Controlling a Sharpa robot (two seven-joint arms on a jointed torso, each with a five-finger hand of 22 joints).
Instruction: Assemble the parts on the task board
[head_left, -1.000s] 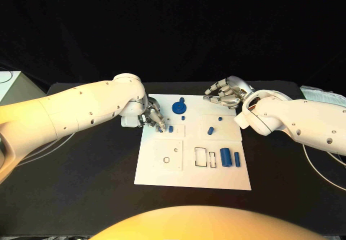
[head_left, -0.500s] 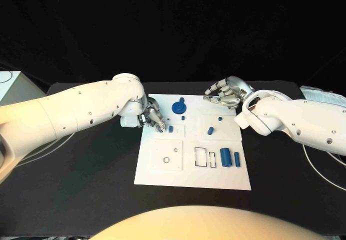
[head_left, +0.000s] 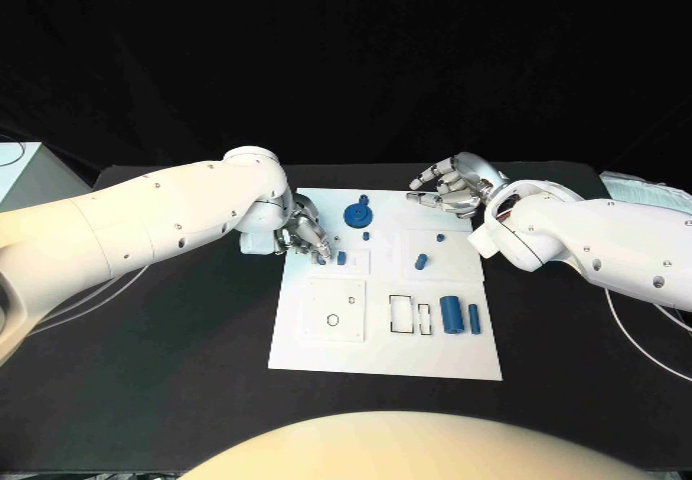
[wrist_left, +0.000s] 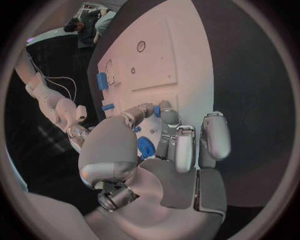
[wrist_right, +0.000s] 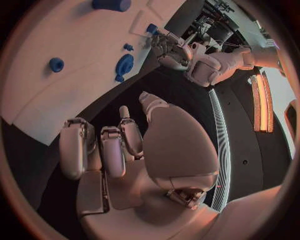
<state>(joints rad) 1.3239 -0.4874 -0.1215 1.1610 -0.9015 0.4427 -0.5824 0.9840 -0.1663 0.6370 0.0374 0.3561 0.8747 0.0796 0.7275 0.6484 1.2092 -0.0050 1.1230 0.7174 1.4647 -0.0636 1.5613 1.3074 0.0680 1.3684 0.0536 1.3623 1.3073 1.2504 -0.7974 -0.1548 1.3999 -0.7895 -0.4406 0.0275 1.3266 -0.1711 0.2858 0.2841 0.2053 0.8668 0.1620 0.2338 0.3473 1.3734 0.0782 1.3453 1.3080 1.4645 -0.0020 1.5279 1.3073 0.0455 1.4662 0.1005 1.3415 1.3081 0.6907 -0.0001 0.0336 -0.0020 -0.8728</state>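
The white task board (head_left: 387, 345) lies mid-table. My left hand (head_left: 303, 238) reaches over its far-left edge; thumb and a finger pinch a small blue peg (head_left: 342, 258) (wrist_left: 156, 111) at a square recess. My right hand (head_left: 450, 190) (wrist_right: 125, 150) hovers at the board's far right corner, fingers loosely bent and holding nothing. A round blue part with a tab (head_left: 358, 212) (wrist_right: 124, 65) lies at the far middle. A blue cylinder (head_left: 451, 314) (wrist_left: 102, 80) and a thin blue bar (head_left: 473, 318) lie near the right edge, and another blue piece (head_left: 421, 263) sits mid-right.
Two tiny blue pieces (head_left: 366, 236) (head_left: 437, 238) sit on the board. Rectangular cut-outs (head_left: 401, 313) and a small oval hole (head_left: 333, 320) show on its near half. A pale box (head_left: 22, 170) stands at the table's far left, with cables trailing beside both arms.
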